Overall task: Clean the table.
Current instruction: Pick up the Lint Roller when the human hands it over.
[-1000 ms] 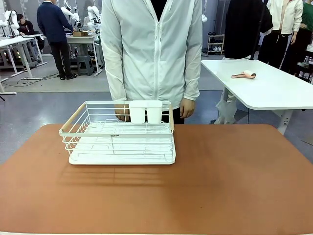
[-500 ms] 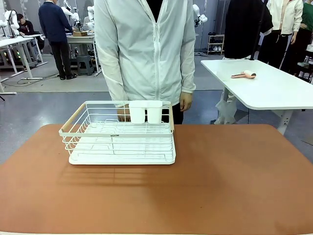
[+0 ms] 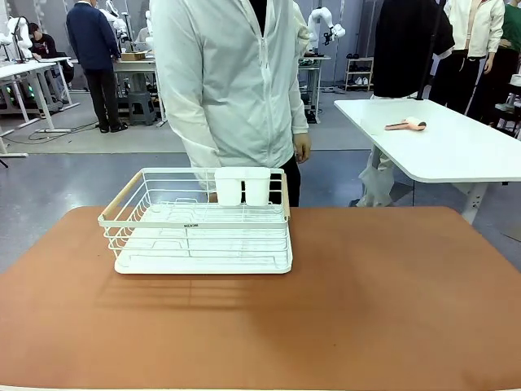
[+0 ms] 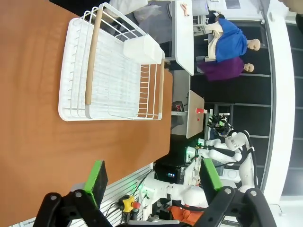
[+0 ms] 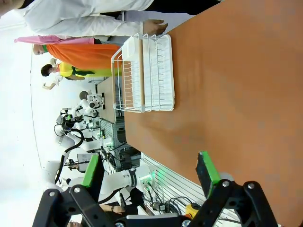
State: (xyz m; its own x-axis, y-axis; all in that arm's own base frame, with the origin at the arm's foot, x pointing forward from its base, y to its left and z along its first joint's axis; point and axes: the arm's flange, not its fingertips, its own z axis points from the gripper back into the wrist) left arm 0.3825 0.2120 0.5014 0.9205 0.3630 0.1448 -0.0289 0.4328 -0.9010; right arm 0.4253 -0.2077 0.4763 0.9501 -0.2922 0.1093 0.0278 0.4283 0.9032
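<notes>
Left gripper (image 4: 154, 179), right gripper (image 5: 147, 171) spread, empty. Rack (image 3: 199, 224) on table (image 3: 374, 309): best grip both wooden handles (image 3: 124, 198), lift level.

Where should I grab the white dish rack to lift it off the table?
Best bet: grip the wooden handle at the left end of the dish rack, left gripper descending from above, jaws across the bar. It lies level along the top rim, thin enough to pinch.

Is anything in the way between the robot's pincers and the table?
Nothing visible is. The left pincer and right pincer are open, with bare table ahead of them. A white rack stands farther off, on the table's far left part.
</notes>
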